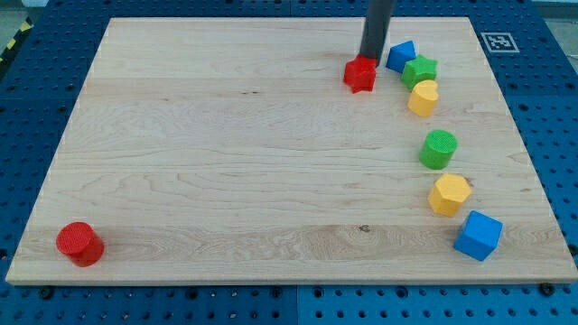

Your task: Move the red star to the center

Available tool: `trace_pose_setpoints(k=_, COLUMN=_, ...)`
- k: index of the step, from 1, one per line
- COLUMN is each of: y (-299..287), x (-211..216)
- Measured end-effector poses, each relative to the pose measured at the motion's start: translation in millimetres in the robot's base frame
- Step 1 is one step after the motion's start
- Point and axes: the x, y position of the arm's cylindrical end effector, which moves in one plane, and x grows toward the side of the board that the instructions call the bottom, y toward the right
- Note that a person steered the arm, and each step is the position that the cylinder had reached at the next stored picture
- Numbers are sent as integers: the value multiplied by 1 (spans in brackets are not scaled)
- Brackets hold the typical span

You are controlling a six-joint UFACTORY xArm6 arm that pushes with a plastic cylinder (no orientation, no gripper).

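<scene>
1. Near the counter's top edge, right of its middle, the red star (pixel 359 74) lies flat on the wood, well short of the counter's centre.
2. The tool (pixel 375 32) is a plain straight dark rod that comes in from the top edge. It has nothing to open or shut and holds nothing.
3. My tip (pixel 369 60) is at the red star's upper right point, touching it or very nearly; I cannot tell for sure.
4. My tip sits between the red star and the blue block (pixel 401 56), closer to the star.
5. The blue block is just right of the rod, and its shape is unclear, wedge-like. It touches the green star (pixel 419 69) on its right.
6. A yellow block (pixel 422 97) with a rounded top sits just below the green star, touching or almost touching it.
7. Further down the right edge, a green cylinder (pixel 438 149) stands apart from the yellow block.
8. A yellow hexagon (pixel 448 194) is below the green cylinder, with a small gap between them.
9. A blue cube (pixel 478 236) is near the bottom right corner, just beside the hexagon.
10. A red cylinder (pixel 79 244) stands alone in the bottom left corner, well apart from everything else.
11. The counter (pixel 226 162) is a light wooden board on a blue pegboard (pixel 542 135).
</scene>
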Motion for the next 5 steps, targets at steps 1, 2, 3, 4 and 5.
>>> trace_pose_setpoints(k=1, y=-43, x=32)
trace_pose_setpoints(k=2, y=-61, x=75)
trace_pose_setpoints(k=3, y=-65, x=86)
trace_pose_setpoints(k=4, y=-68, x=64)
trace_pose_setpoints(k=5, y=-55, x=39)
